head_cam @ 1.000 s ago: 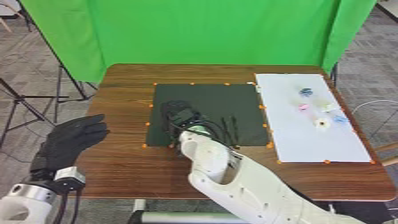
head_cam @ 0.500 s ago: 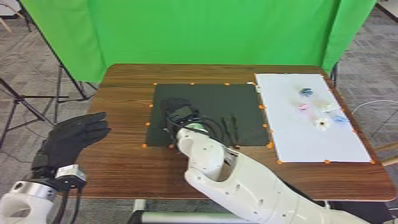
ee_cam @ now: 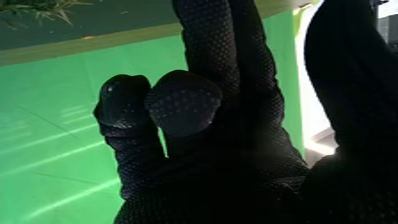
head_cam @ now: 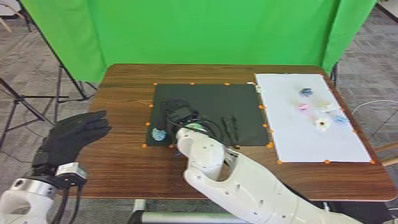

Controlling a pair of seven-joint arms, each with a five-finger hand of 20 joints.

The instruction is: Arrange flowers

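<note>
My right hand [head_cam: 180, 111] is low over the dark mat [head_cam: 206, 95]. Just beside it, toward the left, a pale blue flower [head_cam: 159, 134] lies on the mat. Thin dark stems [head_cam: 230, 131] lie right of the hand. On the white sheet [head_cam: 324, 145] are a dark blue flower [head_cam: 306, 92], a pink one [head_cam: 304, 107], a cream one [head_cam: 328, 107], a white one [head_cam: 322, 123] and a light blue one [head_cam: 339, 119]. In the right wrist view, my right hand [ee_cam: 222, 150] is open with some fingers bent; grassy greenery [ee_cam: 40, 10] is beyond. My left hand [head_cam: 78, 132] is open.
The brown table's left part [head_cam: 124, 110] lies between my left hand and the mat. Small orange markers edge the mat and sheet. A green curtain [head_cam: 213, 35] hangs behind the table.
The pale blue flower has come into sight beside my right hand, which has shifted slightly. My left hand is nearly unchanged.
</note>
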